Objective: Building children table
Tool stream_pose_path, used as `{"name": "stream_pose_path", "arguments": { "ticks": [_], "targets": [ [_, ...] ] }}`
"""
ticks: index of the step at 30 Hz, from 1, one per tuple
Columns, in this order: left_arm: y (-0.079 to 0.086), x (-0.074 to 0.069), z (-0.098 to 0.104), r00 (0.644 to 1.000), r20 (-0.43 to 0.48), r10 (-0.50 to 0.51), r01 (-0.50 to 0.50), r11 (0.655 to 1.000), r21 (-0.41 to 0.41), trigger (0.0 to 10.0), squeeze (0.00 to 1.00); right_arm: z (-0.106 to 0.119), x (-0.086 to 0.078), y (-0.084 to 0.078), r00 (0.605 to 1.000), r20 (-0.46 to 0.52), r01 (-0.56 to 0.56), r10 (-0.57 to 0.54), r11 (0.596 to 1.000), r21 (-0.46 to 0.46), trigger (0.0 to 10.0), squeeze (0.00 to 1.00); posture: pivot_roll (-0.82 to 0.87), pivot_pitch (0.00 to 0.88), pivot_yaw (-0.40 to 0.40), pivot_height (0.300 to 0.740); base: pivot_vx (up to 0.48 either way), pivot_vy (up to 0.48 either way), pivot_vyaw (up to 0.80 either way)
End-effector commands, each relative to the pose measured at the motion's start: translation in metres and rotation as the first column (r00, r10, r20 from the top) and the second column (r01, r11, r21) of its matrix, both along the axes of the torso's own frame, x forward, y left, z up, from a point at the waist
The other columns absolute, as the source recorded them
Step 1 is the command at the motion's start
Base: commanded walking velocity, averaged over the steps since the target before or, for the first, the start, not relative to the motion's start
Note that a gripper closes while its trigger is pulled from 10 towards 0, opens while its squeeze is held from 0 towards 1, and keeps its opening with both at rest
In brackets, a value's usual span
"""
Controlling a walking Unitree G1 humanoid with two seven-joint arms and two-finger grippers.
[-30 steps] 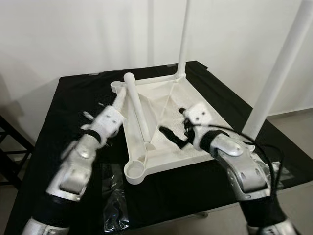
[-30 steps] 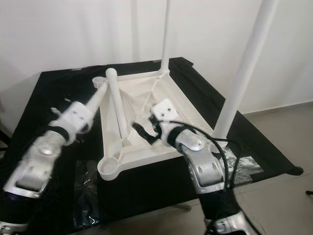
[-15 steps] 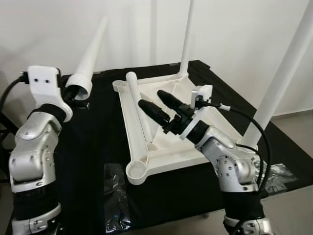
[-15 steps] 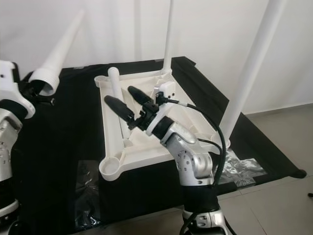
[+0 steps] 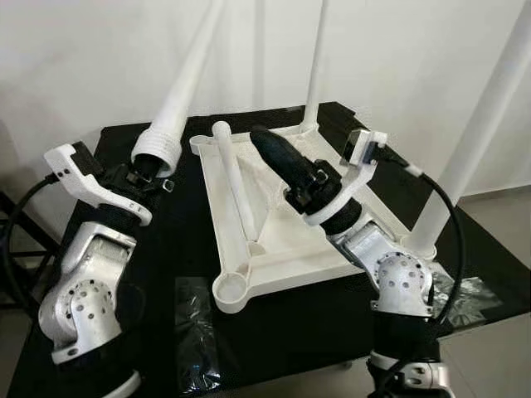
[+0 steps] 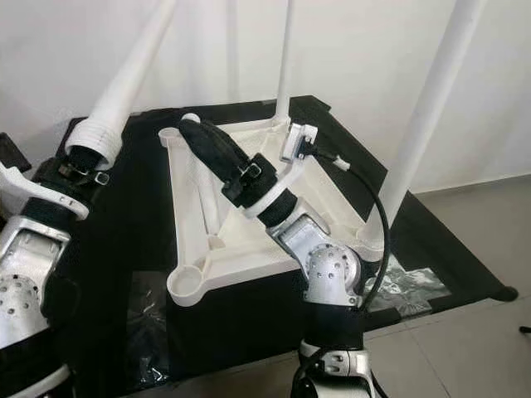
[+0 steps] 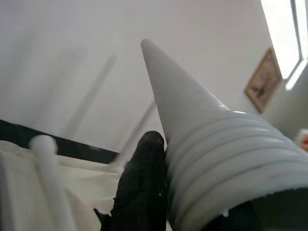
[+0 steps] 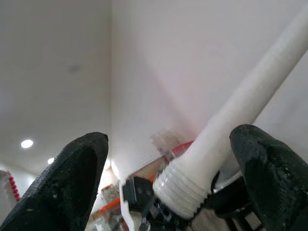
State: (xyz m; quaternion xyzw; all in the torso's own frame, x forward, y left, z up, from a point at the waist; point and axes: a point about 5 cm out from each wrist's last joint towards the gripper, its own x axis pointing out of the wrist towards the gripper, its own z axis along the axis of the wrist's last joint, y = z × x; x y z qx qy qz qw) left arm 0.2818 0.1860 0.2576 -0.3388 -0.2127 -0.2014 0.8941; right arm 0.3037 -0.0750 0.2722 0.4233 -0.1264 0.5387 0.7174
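Leg (image 5: 178,91) first: the left gripper (image 5: 148,174) is clamped around its threaded end and holds it tilted upward over the black counter (image 5: 158,240) — probably to aim the thread at an empty corner socket (image 5: 231,288). The upturned white tabletop (image 5: 286,240) lies in the middle with a loose leg (image 5: 232,184) resting inside it (two more already stand upright at the right-hand corners). Right gripper (image 5: 278,157) hovers above the tabletop, fingers spread and empty — likely ready to steady the work.
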Motion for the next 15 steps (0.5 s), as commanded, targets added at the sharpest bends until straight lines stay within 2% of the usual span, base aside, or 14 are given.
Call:
{"name": "stream_pose_path", "arguments": {
  "ticks": [1,3,5,6,7,8,9,10,11,12,14,15],
  "targets": [
    [-0.005,-0.006,0.005,0.997,0.048,-0.06,0.061,0.998,-0.017,0.0,0.0,0.005,0.004,-0.002,0.999,-0.026,0.037,-0.037,0.999,0.028,10.0,0.0,0.01,0.0,-0.011,0.74,0.0,0.0,0.0],
    [-0.008,-0.01,0.005,0.992,0.068,-0.11,0.113,0.993,-0.045,0.2,0.0,0.003,0.004,-0.003,0.999,-0.011,0.033,-0.033,0.999,-0.005,10.0,0.0,0.01,0.0,-0.011,0.74,0.0,0.0,0.0],
    [-0.01,-0.012,0.005,0.988,0.079,-0.134,0.139,0.988,-0.06,0.1,0.0,0.001,0.003,-0.002,1.0,-0.024,-0.008,0.008,1.0,0.009,10.0,0.0,0.01,0.0,-0.013,0.74,0.0,0.0,0.0],
    [-0.017,-0.018,0.005,0.972,0.108,-0.208,0.218,0.972,-0.09,0.2,0.0,-0.003,0.003,0.002,0.998,-0.05,-0.034,0.033,0.999,-0.027,10.0,0.0,0.01,0.0,-0.015,0.74,0.0,0.0,0.0],
    [-0.021,-0.023,0.005,0.959,0.127,-0.255,0.267,0.96,-0.087,0.8,0.0,-0.004,0.001,0.003,0.997,-0.055,-0.056,0.055,0.998,-0.025,10.0,0.0,0.01,0.0,-0.013,0.74,0.0,0.0,0.0],
    [-0.024,-0.026,0.006,0.949,0.139,-0.284,0.296,0.952,-0.082,0.8,0.0,-0.004,0.0,0.004,0.996,-0.053,-0.069,0.068,0.997,-0.024,10.0,0.0,0.01,0.0,-0.014,0.74,0.0,0.0,0.0],
    [-0.028,-0.029,0.005,0.936,0.146,-0.32,0.333,0.94,-0.07,1.5,0.0,-0.005,-0.001,0.006,0.996,-0.049,-0.077,0.075,0.997,-0.025,10.0,0.0,0.02,0.0,-0.015,0.74,0.0,0.0,0.0],
    [-0.031,-0.031,0.005,0.927,0.15,-0.344,0.356,0.932,-0.063,1.5,0.0,-0.005,-0.001,0.007,0.996,-0.045,-0.079,0.078,0.996,-0.028,10.0,0.0,0.02,0.0,-0.015,0.74,0.0,0.0,0.0],
    [-0.032,-0.032,0.004,0.922,0.15,-0.357,0.37,0.927,-0.061,2.4,0.0,-0.006,-0.002,0.008,0.996,-0.045,-0.079,0.077,0.996,-0.032,10.0,0.0,0.02,0.0,-0.015,0.74,0.0,0.0,0.0],
    [-0.036,-0.034,0.002,0.91,0.144,-0.388,0.397,0.916,-0.046,3.9,0.0,-0.004,-0.003,0.01,0.995,-0.035,-0.096,0.095,0.995,-0.028,10.0,0.0,0.02,0.0,-0.014,0.74,0.0,0.0,0.0],
    [-0.041,-0.037,-0.001,0.898,0.135,-0.418,0.426,0.904,-0.029,3.9,0.0,-0.003,-0.006,0.013,0.993,-0.024,-0.118,0.117,0.993,-0.022,10.0,0.0,0.02,0.0,-0.014,0.74,0.0,0.0,0.0],
    [-0.043,-0.039,-0.002,0.887,0.138,-0.44,0.448,0.894,-0.029,7.1,0.0,-0.001,-0.008,0.015,0.99,-0.01,-0.141,0.141,0.99,-0.015,10.0,0.0,0.02,0.0,-0.014,0.74,0.0,0.0,0.0]
  ]
}}
